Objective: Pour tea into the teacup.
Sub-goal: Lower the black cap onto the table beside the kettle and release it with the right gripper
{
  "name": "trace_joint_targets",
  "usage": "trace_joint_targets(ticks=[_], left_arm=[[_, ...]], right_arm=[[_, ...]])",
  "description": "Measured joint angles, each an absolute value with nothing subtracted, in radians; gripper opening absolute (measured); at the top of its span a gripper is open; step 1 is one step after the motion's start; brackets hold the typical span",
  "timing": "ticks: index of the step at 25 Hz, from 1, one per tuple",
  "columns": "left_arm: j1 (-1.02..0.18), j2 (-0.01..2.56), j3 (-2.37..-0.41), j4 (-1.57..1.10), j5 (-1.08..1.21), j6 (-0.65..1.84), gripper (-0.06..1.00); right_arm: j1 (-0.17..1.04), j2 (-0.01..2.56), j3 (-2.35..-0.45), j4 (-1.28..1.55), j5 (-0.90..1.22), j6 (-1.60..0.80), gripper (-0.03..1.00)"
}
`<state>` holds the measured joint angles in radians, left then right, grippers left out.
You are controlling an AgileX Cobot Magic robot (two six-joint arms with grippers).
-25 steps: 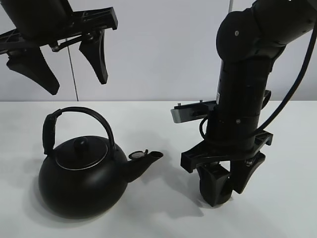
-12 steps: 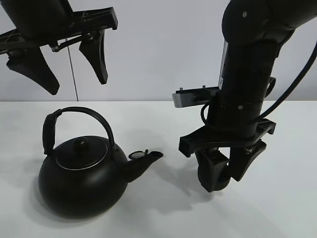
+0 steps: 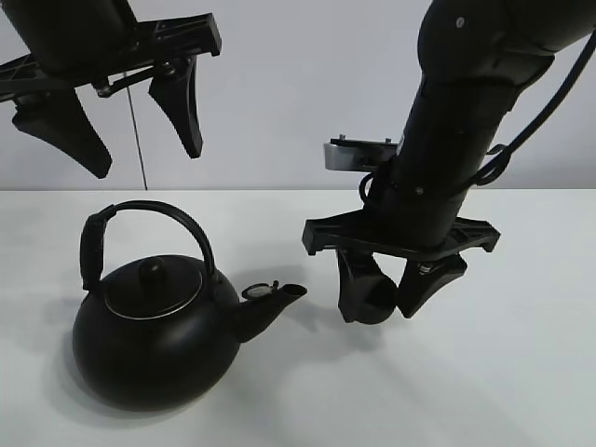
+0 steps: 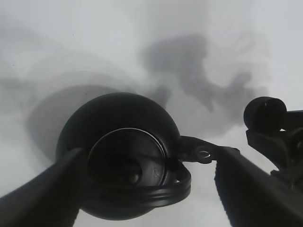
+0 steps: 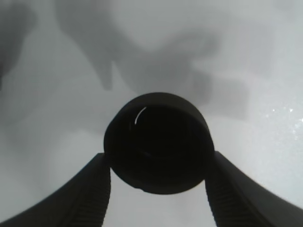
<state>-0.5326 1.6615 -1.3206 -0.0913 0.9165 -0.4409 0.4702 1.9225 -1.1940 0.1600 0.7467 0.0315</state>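
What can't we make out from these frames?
- Tea in the kettle: the lid is on in the exterior and left wrist views.
- Contents of the teacup: its inside is plain black in the right wrist view.
- Shape of the teacup in the exterior view: the jaws of the right gripper cover most of it.
- Arm of the left gripper: cut off by the exterior view's top edge.

A plain white worktop [image 3: 531, 400] fills the lower half, with soft grey shadows [image 3: 354, 349] pooled on it. Behind it rises a pale wall [image 3: 279, 93], crossed by one thin dark vertical line [image 3: 139, 140].
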Motion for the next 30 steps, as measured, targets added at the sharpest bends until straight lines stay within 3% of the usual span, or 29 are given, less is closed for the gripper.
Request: trace_joint_targets(ticks=[10, 30], left_arm=[[-0.533, 1.661, -1.321, -0.091, 0.917, -0.441, 0.54], [-0.533, 1.661, -1.321, -0.091, 0.917, -0.441, 0.54]], right_arm=[[0.47, 1.922, -1.194, 0.175, 0.67, 0.195, 0.39], [0.47, 1.922, -1.194, 0.223, 0.656, 0.125, 0.39]])
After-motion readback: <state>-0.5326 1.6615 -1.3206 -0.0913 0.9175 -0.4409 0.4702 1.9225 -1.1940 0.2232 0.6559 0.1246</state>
